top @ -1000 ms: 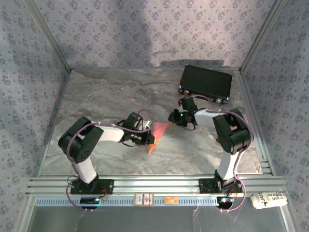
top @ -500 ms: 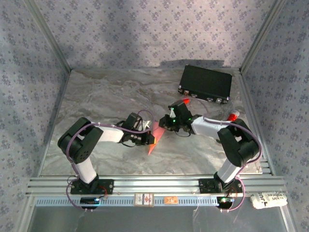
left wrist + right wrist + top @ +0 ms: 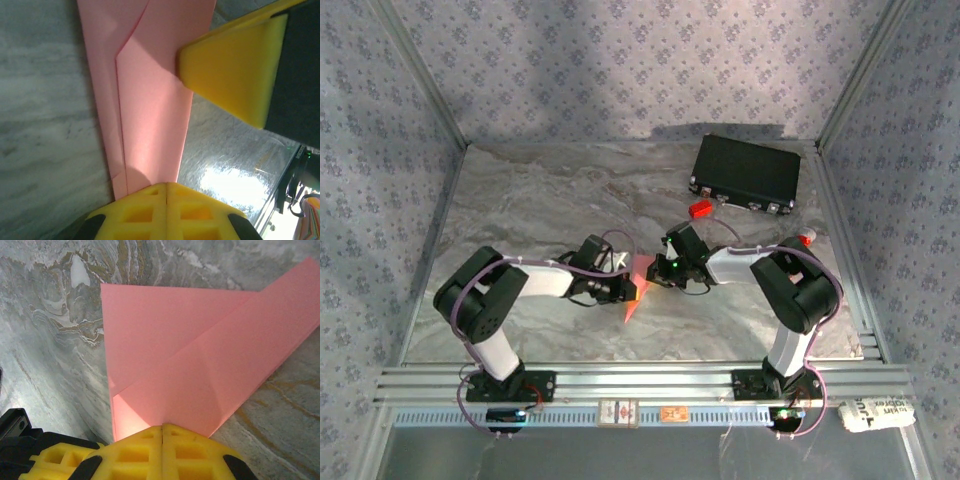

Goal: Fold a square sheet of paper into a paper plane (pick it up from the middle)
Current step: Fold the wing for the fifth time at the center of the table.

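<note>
**Sheet of paper [image 3: 638, 288], salmon-pink, part-folded to a tapering wedge, pinched from two sides at the centre of the overhead frame.**

Overlapping flaps and a diagonal crease are seen on the sheet, which lies on or just above the marbled bench [image 3: 540, 200]; which of the two cannot be told. The left hand [image 3: 166, 192] is closed on the paper's narrow edge at lower centre of its wrist frame, and the right hand [image 3: 162, 432] is closed on the opposite edge. The opposed grips are judged to keep the layers aligned and taut for the next crease. A small red block [image 3: 700, 209] and a black case [image 3: 745, 172] stand well apart at upper right.
</note>
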`<move>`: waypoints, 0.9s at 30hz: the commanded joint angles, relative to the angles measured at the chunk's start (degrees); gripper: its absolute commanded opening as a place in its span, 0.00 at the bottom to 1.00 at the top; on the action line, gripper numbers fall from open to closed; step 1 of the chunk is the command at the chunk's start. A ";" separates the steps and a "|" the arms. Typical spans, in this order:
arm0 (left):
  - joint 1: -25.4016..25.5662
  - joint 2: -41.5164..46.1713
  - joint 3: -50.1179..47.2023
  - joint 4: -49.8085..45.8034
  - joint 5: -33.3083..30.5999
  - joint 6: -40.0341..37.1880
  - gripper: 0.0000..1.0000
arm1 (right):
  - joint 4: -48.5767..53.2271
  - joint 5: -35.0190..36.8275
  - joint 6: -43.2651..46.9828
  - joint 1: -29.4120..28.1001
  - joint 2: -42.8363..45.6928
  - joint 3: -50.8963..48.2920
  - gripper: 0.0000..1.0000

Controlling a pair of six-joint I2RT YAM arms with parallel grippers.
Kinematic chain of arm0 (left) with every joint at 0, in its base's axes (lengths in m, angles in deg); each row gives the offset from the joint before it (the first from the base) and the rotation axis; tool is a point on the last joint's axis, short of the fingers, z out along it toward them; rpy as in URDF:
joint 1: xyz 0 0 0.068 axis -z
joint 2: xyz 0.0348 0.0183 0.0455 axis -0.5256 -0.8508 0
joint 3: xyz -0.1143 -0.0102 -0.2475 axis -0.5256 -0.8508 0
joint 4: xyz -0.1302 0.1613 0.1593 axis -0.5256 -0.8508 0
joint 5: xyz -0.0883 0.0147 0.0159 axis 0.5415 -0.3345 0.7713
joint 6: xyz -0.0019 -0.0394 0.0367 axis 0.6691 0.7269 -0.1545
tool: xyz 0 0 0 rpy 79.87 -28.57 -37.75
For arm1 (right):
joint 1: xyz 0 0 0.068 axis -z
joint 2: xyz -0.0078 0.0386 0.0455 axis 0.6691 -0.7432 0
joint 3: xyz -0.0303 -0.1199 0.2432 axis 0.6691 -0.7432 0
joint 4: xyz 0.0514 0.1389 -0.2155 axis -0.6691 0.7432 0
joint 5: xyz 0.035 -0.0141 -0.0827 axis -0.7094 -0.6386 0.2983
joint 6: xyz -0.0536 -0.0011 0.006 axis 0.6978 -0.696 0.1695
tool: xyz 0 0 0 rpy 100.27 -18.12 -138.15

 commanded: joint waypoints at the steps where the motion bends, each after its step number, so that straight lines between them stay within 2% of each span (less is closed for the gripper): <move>1: 0.70 2.82 -1.55 -4.03 1.35 0.06 0.03 | 2.10 3.13 0.01 0.79 -1.72 -0.98 0.06; 9: 2.94 5.54 -3.41 -1.59 3.77 0.06 0.03 | 2.71 3.57 0.02 0.85 -1.62 -1.01 0.06; 16: 2.88 3.68 -4.45 -5.84 -1.69 0.02 0.00 | 2.48 3.51 0.13 0.90 -1.03 -0.91 0.07; 19: 2.16 3.42 -5.67 -4.77 -1.68 0.74 0.00 | 2.55 3.48 0.41 0.85 -0.54 -0.66 0.07; 27: 1.61 6.99 -6.77 0.62 3.65 1.70 0.01 | 2.97 3.22 1.24 0.92 -0.49 -0.09 0.08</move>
